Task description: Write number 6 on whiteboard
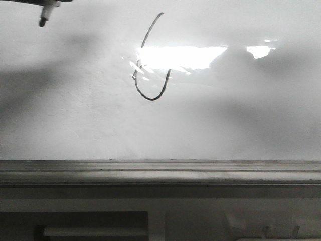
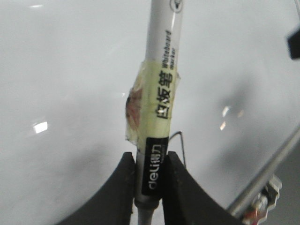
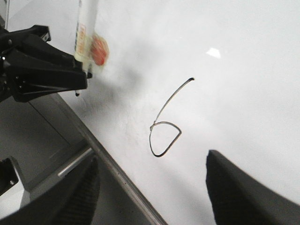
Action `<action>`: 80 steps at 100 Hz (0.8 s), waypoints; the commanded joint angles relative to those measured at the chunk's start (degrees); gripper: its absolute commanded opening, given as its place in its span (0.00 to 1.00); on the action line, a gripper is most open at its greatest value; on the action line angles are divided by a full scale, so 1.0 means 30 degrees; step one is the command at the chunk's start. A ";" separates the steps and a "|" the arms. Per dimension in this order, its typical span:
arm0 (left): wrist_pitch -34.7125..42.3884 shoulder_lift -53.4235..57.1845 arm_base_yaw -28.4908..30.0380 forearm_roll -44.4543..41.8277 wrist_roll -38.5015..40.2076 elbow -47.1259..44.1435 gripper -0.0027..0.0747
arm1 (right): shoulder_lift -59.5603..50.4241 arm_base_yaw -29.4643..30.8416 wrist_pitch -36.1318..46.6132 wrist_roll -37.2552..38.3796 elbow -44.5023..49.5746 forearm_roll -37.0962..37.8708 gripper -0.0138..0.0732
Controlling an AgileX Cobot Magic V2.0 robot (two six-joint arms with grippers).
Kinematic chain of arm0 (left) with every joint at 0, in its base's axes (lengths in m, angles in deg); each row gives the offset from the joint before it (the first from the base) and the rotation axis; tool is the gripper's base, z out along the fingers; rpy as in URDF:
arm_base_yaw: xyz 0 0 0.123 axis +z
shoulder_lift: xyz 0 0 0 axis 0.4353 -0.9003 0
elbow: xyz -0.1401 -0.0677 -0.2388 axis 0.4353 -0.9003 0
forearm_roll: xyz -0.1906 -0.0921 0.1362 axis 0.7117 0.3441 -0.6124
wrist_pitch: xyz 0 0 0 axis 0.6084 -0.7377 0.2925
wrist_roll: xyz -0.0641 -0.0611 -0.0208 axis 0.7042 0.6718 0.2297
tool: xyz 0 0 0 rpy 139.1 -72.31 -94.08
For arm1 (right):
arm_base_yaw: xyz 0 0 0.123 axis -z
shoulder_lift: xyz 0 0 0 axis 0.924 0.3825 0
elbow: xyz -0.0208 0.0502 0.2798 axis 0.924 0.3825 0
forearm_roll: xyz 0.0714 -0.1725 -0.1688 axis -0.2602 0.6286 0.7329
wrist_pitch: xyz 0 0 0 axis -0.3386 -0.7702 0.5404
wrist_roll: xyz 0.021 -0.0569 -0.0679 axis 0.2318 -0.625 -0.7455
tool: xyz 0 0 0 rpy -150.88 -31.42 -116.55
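The number 6 (image 1: 150, 60) is a thin black line on the whiteboard (image 1: 241, 115), partly washed out by a bright glare. It also shows in the right wrist view (image 3: 164, 126) with a closed loop. My left gripper (image 2: 151, 180) is shut on a white whiteboard marker (image 2: 161, 70) wrapped with yellowish tape. In the front view the marker tip (image 1: 44, 19) hangs at the top left, off the board and left of the 6. My right gripper (image 3: 152, 187) is open and empty, held off to the right of the 6, out of the front view. The left gripper also shows in the right wrist view (image 3: 44, 70).
A dull grey ledge (image 1: 160, 173) runs along the board's near edge. Below it is a grey frame with a slot (image 1: 90, 228). The board's metal edge (image 3: 117, 173) crosses the right wrist view diagonally.
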 commanded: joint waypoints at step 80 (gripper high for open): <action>0.2364 -0.2995 0.0077 0.5475 0.0140 -0.0204 0.01 | -0.0416 0.0284 0.0559 0.0131 -0.0411 -0.0991 0.66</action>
